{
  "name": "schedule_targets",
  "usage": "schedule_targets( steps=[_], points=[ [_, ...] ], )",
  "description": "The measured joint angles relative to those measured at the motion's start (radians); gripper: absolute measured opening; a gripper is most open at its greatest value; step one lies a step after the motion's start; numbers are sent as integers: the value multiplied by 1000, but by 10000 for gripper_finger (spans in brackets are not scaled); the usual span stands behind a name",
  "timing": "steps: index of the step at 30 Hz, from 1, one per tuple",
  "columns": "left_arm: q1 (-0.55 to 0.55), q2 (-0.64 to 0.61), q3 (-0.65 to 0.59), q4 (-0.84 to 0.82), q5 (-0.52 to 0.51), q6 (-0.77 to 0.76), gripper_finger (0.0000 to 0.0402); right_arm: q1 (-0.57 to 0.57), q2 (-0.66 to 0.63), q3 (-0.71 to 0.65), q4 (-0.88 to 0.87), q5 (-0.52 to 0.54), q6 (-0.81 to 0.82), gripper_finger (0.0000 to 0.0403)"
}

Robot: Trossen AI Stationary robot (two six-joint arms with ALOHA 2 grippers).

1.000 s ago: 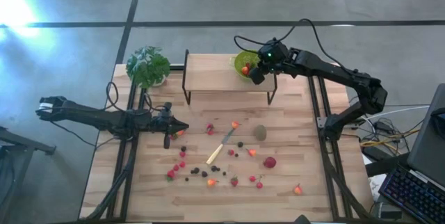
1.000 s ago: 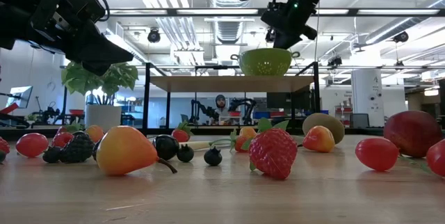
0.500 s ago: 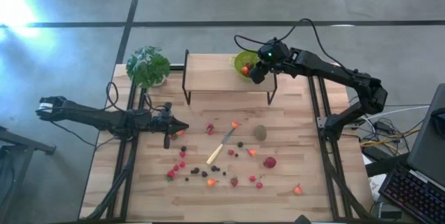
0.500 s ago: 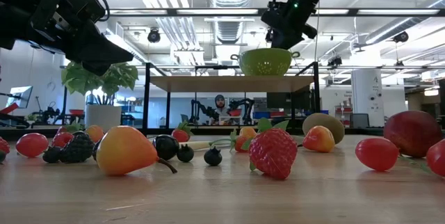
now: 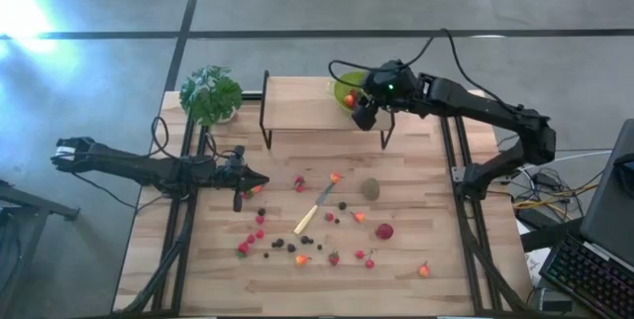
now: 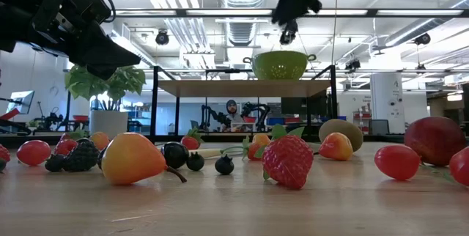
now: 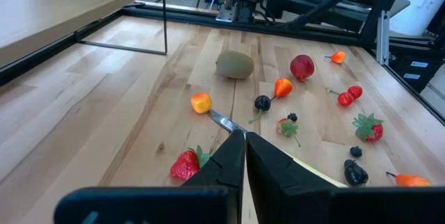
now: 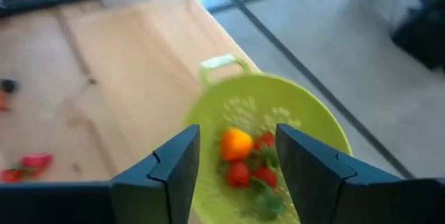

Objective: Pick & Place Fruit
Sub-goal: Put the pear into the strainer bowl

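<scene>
the left gripper [image 5: 260, 184] hangs clenched and empty above the table [image 5: 416, 160], well left of the green colander [image 8: 278, 113]; most of the fruit [image 5: 297, 244] lies scattered on the boards past its tips, a strawberry [image 7: 185, 166] nearest. the colander sits on the raised shelf [image 5: 297, 109]. the right gripper [image 8: 236, 168] hovers over it, fingers spread and holding nothing; between them lie an orange piece [image 8: 236, 143] and what look like red berries [image 8: 263, 176], blurred.

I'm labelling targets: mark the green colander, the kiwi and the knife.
green colander [image 8: 306, 113], right wrist view, inner wall.
kiwi [image 7: 234, 65], left wrist view, middle of its body.
knife [image 5: 306, 221], high view, pale handle.
</scene>
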State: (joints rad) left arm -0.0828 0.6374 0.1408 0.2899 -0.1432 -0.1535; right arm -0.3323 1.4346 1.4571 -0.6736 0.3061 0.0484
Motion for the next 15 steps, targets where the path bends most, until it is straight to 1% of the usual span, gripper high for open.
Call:
schedule_targets(
  steps=[7, 11, 15],
  points=[
    [0, 0, 0, 0, 0, 0, 20, 125, -38, 13, -15, 0, 25, 144],
    [0, 0, 0, 0, 0, 0, 20, 194, -45, 12, -103, 0, 67, 123],
    [0, 0, 0, 0, 0, 0, 20, 267, -53, 11, -242, 0, 142, 102]
  ],
)
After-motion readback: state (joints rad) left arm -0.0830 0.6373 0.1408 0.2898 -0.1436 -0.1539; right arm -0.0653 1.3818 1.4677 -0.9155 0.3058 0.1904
